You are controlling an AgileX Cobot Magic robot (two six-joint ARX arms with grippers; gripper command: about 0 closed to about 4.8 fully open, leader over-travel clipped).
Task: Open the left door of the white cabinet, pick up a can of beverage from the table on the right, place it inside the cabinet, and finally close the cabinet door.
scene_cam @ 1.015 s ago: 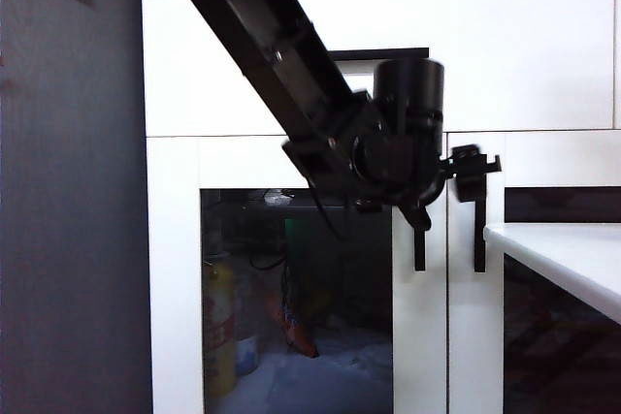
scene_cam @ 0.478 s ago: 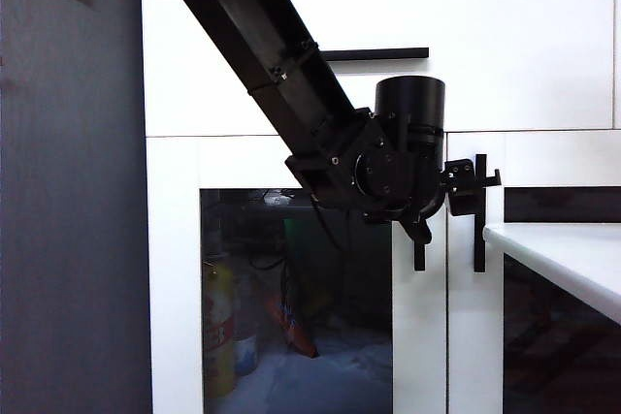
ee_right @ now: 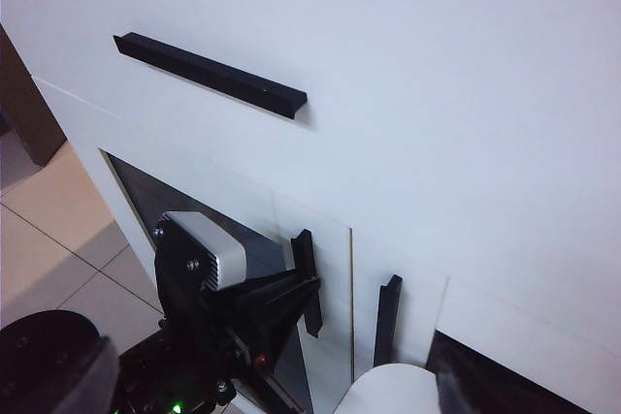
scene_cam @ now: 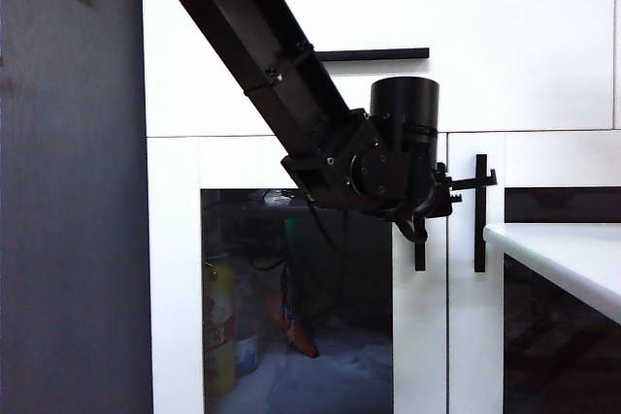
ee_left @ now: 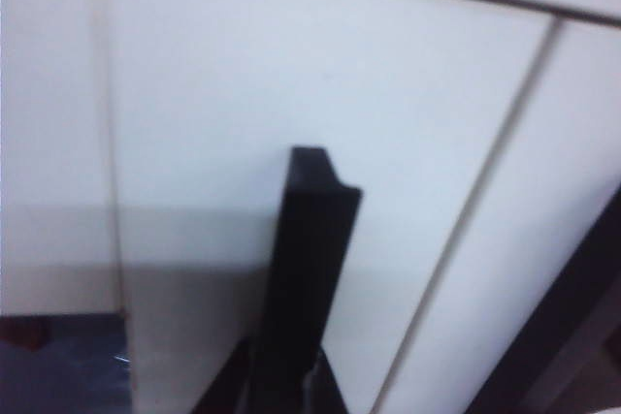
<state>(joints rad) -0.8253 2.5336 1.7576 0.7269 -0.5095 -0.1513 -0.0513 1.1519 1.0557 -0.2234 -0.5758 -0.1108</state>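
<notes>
White cabinet (scene_cam: 243, 65), yellow bottle (scene_cam: 219, 322) inside, left tool (scene_cam: 427, 203) clamping door handle (ee_left: 306, 269)

Glowing evenly bright on the cabinet (scene_cam: 543, 55); blurring softly in the left wrist view; reflecting dimly in the glass (scene_cam: 291, 298).

The white cabinet (scene_cam: 543, 65) has a smooth, satin-white painted or laminate face with a faint sheen. The left door (scene_cam: 175, 269) carries a dark, glossy glass pane that throws reflections; its bar handle (ee_left: 306, 269) – at 6 o'clock in the left wrist view – is matt black, whether metal or plastic is unclear. The left gripper (scene_cam: 448, 193) looks like matt black plastic. The table (scene_cam: 572, 259) is smooth white – lightly glossy.
</notes>
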